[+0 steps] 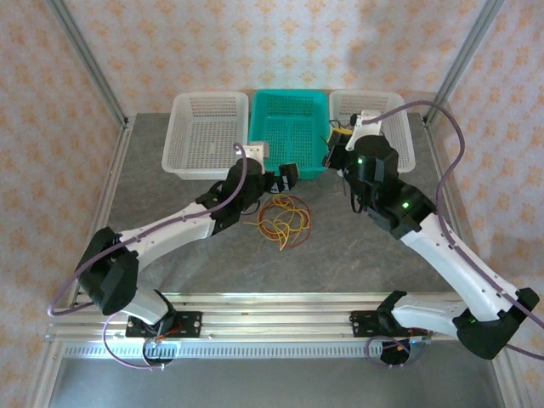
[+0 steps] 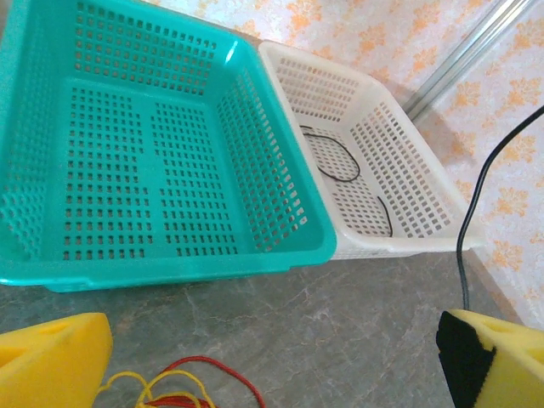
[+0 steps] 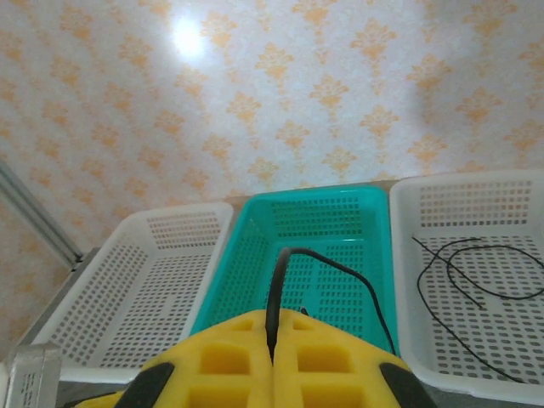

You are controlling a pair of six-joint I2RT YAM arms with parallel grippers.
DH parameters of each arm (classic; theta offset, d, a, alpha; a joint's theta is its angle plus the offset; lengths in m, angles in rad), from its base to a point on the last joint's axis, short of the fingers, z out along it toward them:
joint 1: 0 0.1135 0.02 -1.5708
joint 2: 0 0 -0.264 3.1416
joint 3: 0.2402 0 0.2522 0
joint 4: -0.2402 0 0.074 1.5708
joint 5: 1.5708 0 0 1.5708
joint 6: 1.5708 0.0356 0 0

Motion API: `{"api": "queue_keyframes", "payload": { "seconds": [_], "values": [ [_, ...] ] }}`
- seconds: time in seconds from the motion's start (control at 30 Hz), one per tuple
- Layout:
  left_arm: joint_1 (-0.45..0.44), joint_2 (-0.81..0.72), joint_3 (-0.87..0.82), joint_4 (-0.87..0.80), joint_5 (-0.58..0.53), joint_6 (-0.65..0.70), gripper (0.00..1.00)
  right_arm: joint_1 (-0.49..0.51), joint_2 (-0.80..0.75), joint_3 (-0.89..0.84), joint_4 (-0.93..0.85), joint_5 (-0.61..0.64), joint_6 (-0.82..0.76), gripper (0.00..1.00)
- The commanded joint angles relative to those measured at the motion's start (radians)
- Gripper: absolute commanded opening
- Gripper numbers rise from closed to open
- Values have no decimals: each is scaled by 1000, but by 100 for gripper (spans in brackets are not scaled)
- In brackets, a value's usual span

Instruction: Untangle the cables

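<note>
Right gripper (image 3: pixel 274 336): pads pressed together, pinching a black cable (image 3: pixel 273 293). It rises from the seam between them and arcs over the teal basket (image 3: pixel 246 255) in the centre of the right wrist frame. Left gripper (image 2: pixel 272 361): spread wide, nothing in it, yellow fingers (image 2: pixel 51 361) in the two bottom corners of the left wrist frame.

The red and yellow tangle (image 1: pixel 283 219) lies on the table (image 1: pixel 340 263) in the middle of the top frame, just below the left gripper. Loose black loops (image 3: pixel 476 272) lie in the right white basket (image 3: pixel 476 200), right side of the right wrist frame.

Handling, my read:
- **Weight and stiffness:** thin, light, limp wire. It won't hold a shape, so it drapes and drags its neighbours along when lifted.
- **Grip:** the insulation looks smooth and likely slippery, so it needs a firm pinch straight across one strand.
- **Fragility:** not fragile (a hard yank could tighten a knot, though).

Where to take hold:
- **Pick point:** an outer loop standing free of the pile. The red loop (image 2: pixel 212 361) at the bottom edge of the left wrist frame looks the best candidate.
- **Avoid:** the dense crossing in the tangle's middle, where a pinch would likely catch two colours at once.
- **Lift:** slowly, so the other strands can slide off.
</note>
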State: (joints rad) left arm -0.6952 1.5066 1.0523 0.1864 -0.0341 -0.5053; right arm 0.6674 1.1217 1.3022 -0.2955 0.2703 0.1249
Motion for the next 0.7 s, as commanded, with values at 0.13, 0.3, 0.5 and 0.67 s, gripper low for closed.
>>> {"api": "queue_keyframes", "payload": {
  "seconds": [0.13, 0.3, 0.5, 0.67],
  "values": [
    [-33, 88, 147, 4, 18, 40, 99, -108, 27, 59, 23, -43, -10, 0],
    [-41, 146, 233, 5, 36, 52, 99, -196, 52, 93, 15, -29, 44, 0],
    [-46, 241, 369, -25, 47, 82, 99, -277, 131, 184, -17, -73, 68, 0],
    [-45, 328, 472, -31, 56, 85, 99, -329, 206, 246, -12, -101, 62, 0]
  ]
}}
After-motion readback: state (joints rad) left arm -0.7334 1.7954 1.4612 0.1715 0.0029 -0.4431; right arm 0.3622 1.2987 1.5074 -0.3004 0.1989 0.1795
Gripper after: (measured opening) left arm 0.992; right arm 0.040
